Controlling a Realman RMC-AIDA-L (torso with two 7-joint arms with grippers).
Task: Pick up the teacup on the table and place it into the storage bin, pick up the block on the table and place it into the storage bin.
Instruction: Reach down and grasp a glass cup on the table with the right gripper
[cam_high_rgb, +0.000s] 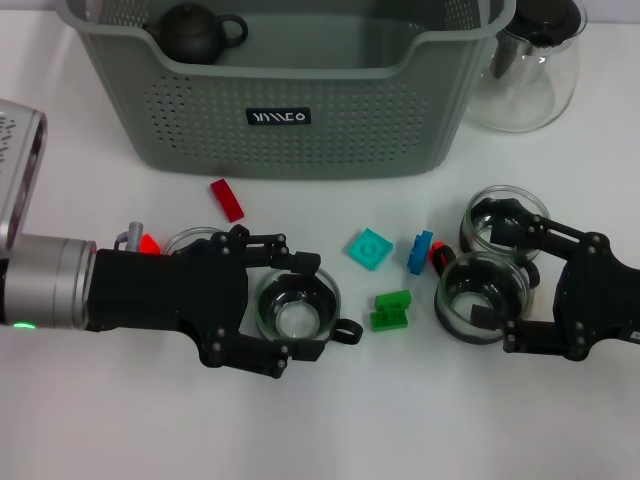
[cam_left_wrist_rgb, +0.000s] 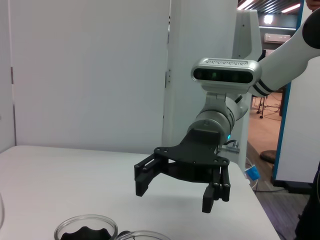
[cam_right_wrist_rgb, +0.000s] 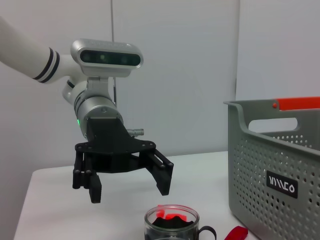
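I observe my left gripper (cam_high_rgb: 298, 312) spread wide, hovering over a glass teacup (cam_high_rgb: 297, 305) that sits between its fingers, ungripped. My right gripper (cam_high_rgb: 520, 285) is likewise spread, above a second glass teacup (cam_high_rgb: 481, 296). Coloured blocks (cam_high_rgb: 390, 310) lie between the two grippers. The storage bin (cam_high_rgb: 300, 110) stands beyond both, a dark teapot (cam_high_rgb: 197, 32) inside it.

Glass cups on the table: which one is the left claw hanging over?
The cup with the black handle, left of the green block. The left claw straddles it, open; two other cups sit by the right claw.
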